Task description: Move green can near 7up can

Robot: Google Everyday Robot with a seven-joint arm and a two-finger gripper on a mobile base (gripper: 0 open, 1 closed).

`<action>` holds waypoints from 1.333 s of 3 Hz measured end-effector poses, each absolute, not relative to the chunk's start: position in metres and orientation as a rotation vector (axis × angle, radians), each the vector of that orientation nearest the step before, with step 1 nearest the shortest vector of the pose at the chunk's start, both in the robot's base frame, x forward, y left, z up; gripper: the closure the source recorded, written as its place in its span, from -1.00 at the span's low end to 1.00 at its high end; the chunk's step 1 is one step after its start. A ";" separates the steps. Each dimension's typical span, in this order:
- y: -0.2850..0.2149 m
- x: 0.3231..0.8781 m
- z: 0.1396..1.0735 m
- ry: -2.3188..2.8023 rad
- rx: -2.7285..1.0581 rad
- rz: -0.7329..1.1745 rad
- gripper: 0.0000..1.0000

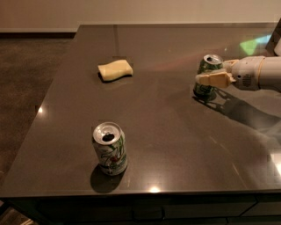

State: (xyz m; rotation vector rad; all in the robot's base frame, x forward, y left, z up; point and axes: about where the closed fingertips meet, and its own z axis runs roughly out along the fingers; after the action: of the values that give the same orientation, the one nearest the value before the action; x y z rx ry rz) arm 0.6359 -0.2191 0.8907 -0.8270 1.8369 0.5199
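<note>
Table (175,145): upright green can (204,67), apparently within gripper (211,74)

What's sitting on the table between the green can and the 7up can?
Nothing: the camera view shows bare table between the green can and the 7up can. The pincer is at the green can.

It looked like an office break room: a dark polished counter (175,145) beneath the gripper (206,77), brown carpet (30,66) far to its left, a plain pale wall (175,11) beyond it.
</note>
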 end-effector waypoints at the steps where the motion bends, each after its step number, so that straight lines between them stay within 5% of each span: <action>1: -0.211 0.633 0.898 1.833 -0.857 0.565 0.27; 2: -0.198 0.616 0.913 1.798 -0.908 0.642 0.74; 3: -0.174 0.581 0.929 1.732 -0.989 0.754 1.00; 4: -0.146 0.544 0.944 1.629 -1.065 0.858 1.00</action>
State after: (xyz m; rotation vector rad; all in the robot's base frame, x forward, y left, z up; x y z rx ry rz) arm 0.5444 -0.1464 0.9443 -1.0653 1.6291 0.8581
